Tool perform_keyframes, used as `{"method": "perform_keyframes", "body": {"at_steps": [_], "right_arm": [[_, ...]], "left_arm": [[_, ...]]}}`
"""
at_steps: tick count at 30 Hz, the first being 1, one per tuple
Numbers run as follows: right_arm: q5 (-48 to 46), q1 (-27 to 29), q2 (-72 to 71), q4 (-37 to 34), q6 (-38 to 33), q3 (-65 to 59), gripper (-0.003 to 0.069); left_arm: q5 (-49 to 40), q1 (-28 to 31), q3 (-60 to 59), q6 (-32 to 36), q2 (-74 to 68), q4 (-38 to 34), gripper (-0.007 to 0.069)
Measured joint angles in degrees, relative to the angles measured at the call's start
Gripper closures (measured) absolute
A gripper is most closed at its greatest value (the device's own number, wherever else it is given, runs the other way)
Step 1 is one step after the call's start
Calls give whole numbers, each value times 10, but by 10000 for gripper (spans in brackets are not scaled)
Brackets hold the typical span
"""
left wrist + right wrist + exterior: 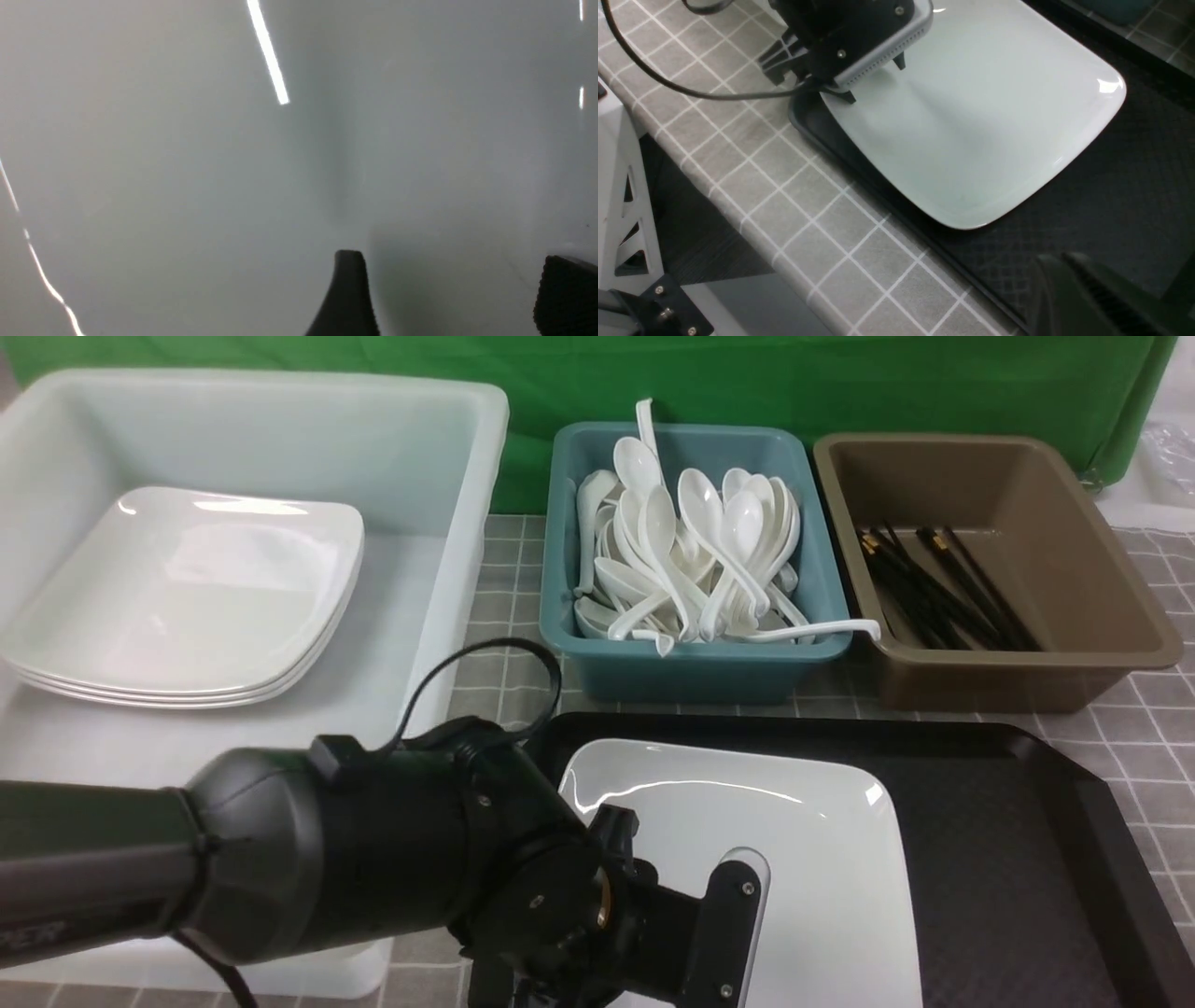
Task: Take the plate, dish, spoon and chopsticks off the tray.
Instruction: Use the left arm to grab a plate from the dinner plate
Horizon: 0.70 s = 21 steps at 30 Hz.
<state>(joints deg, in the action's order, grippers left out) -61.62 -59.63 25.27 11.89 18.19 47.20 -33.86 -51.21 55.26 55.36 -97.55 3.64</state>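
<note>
Left claw [455, 294]: wide, empty, just above plate [775, 821].
Plate: lower centre, on tray [1008, 859].
Rim: one finger [348, 289] under it, close firmly; glossy surface probably slips.

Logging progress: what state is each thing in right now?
plate: flat on the tray, ungripped
tray: holds the plate
left gripper: jaws open above the plate
right gripper: shut
teal bin: heaped with spoons
brown bin: holds chopsticks
white tub: holds stacked plates
</note>
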Motion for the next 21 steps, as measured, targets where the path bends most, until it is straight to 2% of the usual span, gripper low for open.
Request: {"method": "perform_keyframes", "body": {"at_steps": [8,11,15,21], "right_arm": [[3,0,0,0,0,0,614],[13,0,0,0,0,0,611],[24,0,0,0,0,0,608],[25,0,0,0,0,0,605]], "left_arm": [[-38,-5,-2,3,77,-36,175],[-56,-5,-17,33,88,-63,175],[-35,-5,-67,73,84,-74,175],[23,-5,-91,68,83,-40,175]]}}
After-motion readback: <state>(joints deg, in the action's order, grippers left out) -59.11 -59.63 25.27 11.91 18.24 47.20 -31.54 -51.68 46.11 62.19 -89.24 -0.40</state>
